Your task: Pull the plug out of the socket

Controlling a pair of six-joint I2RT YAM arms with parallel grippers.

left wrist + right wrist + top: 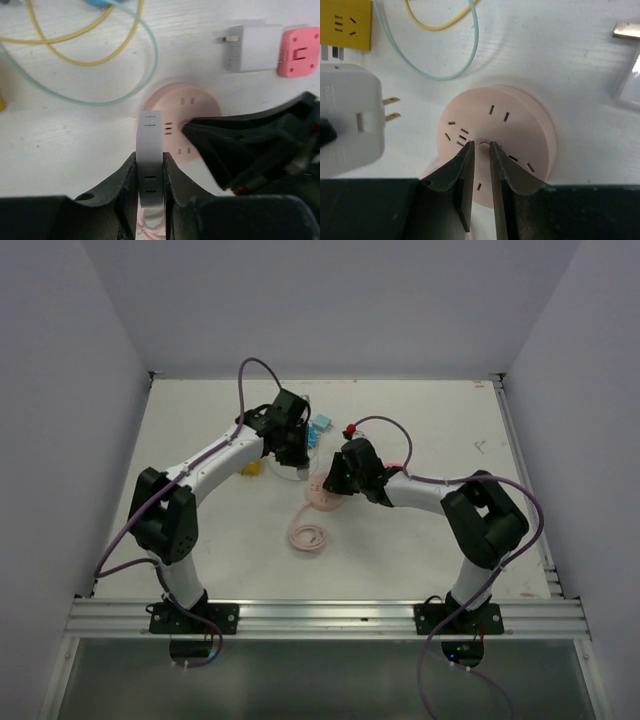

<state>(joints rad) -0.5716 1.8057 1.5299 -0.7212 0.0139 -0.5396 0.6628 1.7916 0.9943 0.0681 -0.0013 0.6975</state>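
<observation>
A round pink socket [520, 120] lies flat on the white table; it also shows in the left wrist view [195, 107] and the top view [322, 496]. My left gripper [150, 159] is shut on a grey-white plug [150, 135] and holds it clear of the socket. In the right wrist view the plug [350, 120] hangs to the left with its two brass prongs bare. My right gripper [481, 145] has its fingers nearly together with nothing between them, tips resting on the socket's centre. In the top view both grippers, left [297, 448] and right [336, 480], meet over the socket.
The socket's pink cable [308, 535] coils toward the near side. Yellow and teal cables [100, 55] loop behind the socket. A white charger [252, 47], a pink block [299, 51] and a yellow socket block [345, 22] lie nearby.
</observation>
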